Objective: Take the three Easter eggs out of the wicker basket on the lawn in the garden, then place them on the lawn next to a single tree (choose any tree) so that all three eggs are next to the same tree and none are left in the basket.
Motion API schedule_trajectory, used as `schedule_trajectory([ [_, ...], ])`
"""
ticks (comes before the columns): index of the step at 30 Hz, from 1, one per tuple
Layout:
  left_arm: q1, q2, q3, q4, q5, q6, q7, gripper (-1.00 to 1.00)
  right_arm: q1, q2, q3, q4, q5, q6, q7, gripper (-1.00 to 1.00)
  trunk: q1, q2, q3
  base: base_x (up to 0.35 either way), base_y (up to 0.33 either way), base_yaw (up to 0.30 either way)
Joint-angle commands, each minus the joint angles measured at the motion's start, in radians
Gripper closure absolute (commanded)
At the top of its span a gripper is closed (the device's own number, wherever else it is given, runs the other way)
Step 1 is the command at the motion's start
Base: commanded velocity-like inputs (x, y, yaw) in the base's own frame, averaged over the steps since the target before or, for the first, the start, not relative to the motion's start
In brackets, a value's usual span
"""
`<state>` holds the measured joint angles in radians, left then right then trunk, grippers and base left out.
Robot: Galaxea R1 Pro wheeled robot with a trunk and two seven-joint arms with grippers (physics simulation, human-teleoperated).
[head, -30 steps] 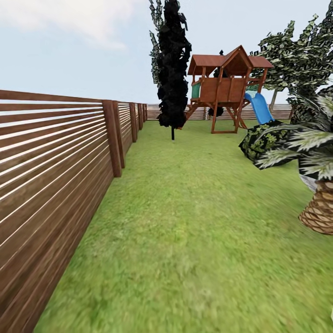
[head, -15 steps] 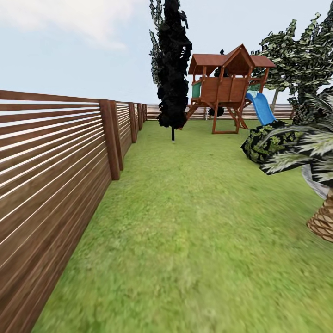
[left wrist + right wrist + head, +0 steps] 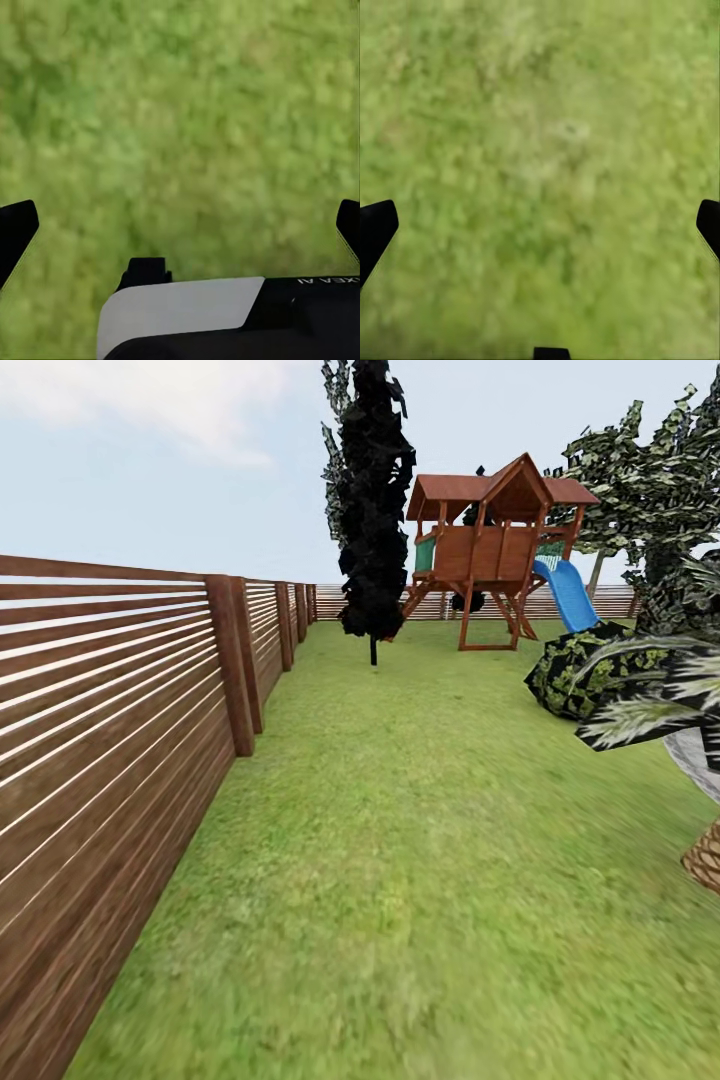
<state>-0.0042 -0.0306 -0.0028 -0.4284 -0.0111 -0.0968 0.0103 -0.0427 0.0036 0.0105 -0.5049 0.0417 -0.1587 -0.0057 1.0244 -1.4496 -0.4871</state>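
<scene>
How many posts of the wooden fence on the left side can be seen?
5 on the left run: the nearest two close together, then three more toward the far corner. More may be hidden behind them.

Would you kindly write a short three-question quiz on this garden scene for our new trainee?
1. True or false: the slatted fence runs along the left of the head view.
2. What colour is the slide on the wooden playset?
3. Both wrist views look down on: A) paving B) the lawn C) water.

Key: 1 true; 2 blue; 3 B. The left gripper and right gripper both stand open, holding nothing.
</scene>
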Motion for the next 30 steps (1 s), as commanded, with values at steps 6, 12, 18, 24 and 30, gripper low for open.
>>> schedule_trajectory([
  [6,0.0,0.0,0.0,0.0,-0.001,-0.004,0.001,-1.0,0.0,0.0,0.0,0.0,0.004,-0.003,-0.001,-1.0,0.001,0.0,-0.001,0.335,0.0,0.0],
  [12,0.0,0.0,0.0,0.0,-0.001,-0.004,0.001,-1.0,0.0,0.0,0.029,0.0,0.004,-0.003,-0.002,-1.0,0.001,0.0,-0.001,0.335,0.0,-0.066],
  [18,0.0,0.0,0.0,0.0,-0.001,-0.003,0.001,-1.0,0.0,0.001,0.07,0.002,0.004,-0.004,-0.002,-1.0,0.001,0.0,-0.001,0.335,0.0,-0.021],
  [24,0.0,0.0,0.0,0.0,-0.001,-0.003,0.001,-1.0,-0.001,0.0,0.072,0.002,0.004,-0.004,-0.002,-1.0,0.001,0.0,-0.001,0.335,0.0,-0.039],
  [30,0.0,0.0,0.0,0.0,-0.001,-0.003,0.001,-1.0,-0.001,0.0,0.07,0.002,0.004,-0.003,-0.002,-1.0,0.001,0.0,-0.001,0.335,0.0,-0.058],
])
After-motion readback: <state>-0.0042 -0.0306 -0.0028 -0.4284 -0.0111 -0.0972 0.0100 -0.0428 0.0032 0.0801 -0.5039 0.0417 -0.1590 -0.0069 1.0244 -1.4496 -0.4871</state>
